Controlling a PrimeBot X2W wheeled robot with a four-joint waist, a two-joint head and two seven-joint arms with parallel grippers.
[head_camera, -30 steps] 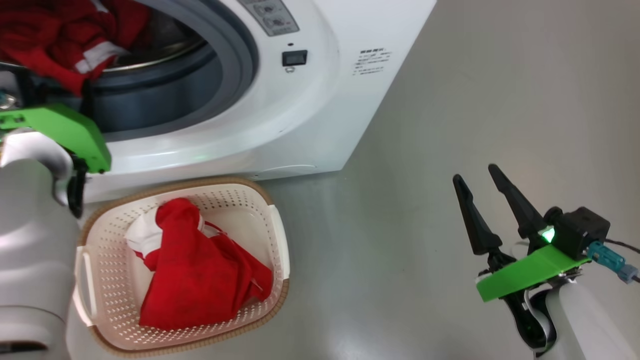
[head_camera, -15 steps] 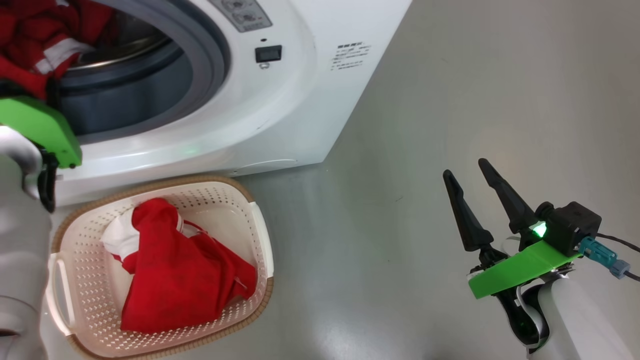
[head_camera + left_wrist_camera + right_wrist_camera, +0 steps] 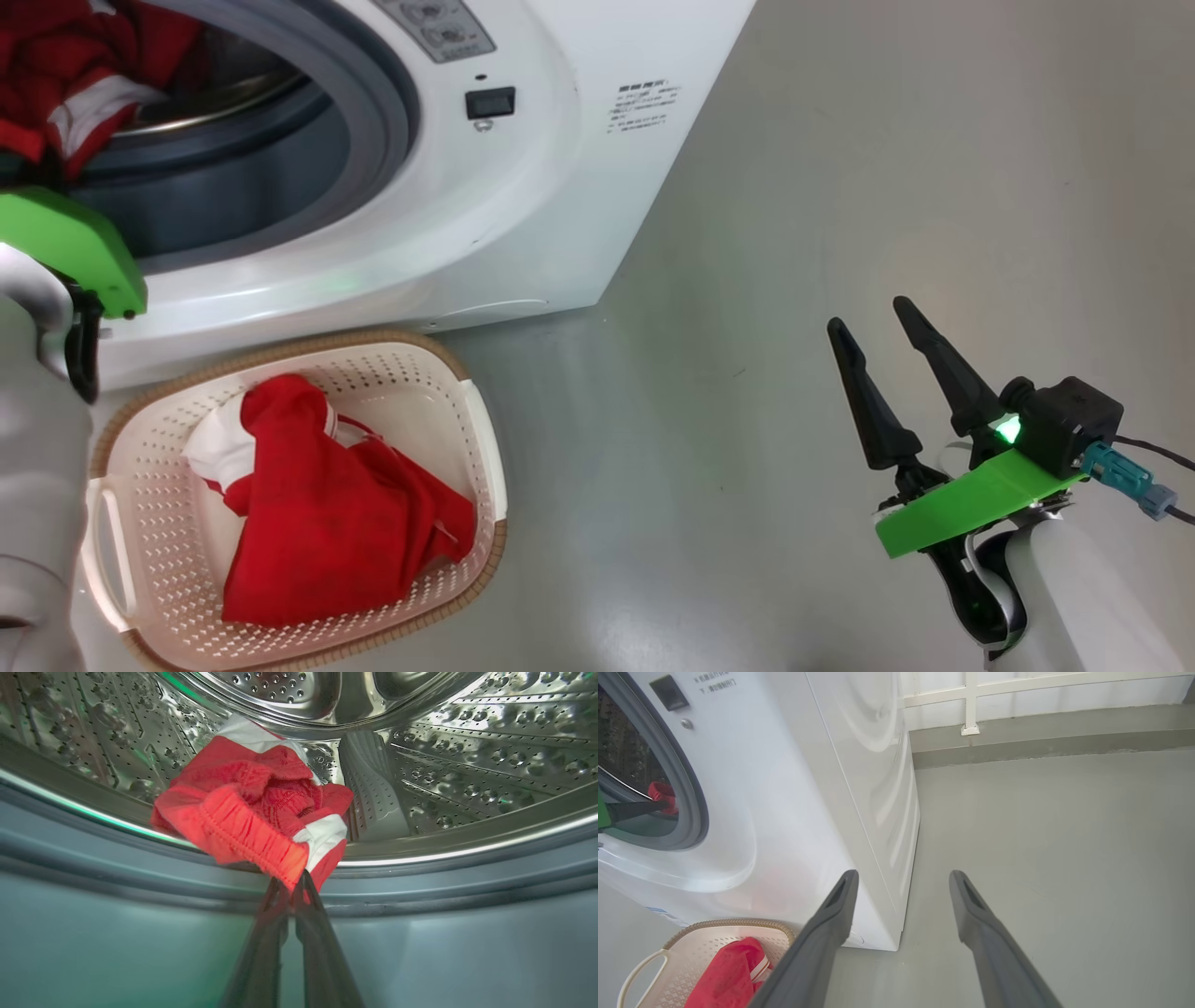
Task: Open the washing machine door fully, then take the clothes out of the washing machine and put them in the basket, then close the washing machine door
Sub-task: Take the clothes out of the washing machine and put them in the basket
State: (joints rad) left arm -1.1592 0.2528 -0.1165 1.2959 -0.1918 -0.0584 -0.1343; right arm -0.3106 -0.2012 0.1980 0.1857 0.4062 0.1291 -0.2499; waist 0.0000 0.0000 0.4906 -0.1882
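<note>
left gripper [image 3: 295,885]: pinched tight on the hem of a red garment [image 3: 252,802], right at the front lip of the drum [image 3: 467,742]
right gripper [image 3: 868,315]: fingers spread wide, nothing in them, over the floor [image 3: 840,140] right of the washing machine [image 3: 560,187]
basket [image 3: 411,373]: on the floor just in front of the machine, second red garment [image 3: 327,523] piled inside

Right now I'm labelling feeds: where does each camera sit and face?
Head view: on the head, looking down at washing machine, basket; left forearm, open right gripper.
Left wrist view: on left wrist, facing the drum; left gripper shut on red garment.
Right wrist view: on right wrist, facing along floor to wall; its open fingers.
Head and right wrist views share the basket.
</note>
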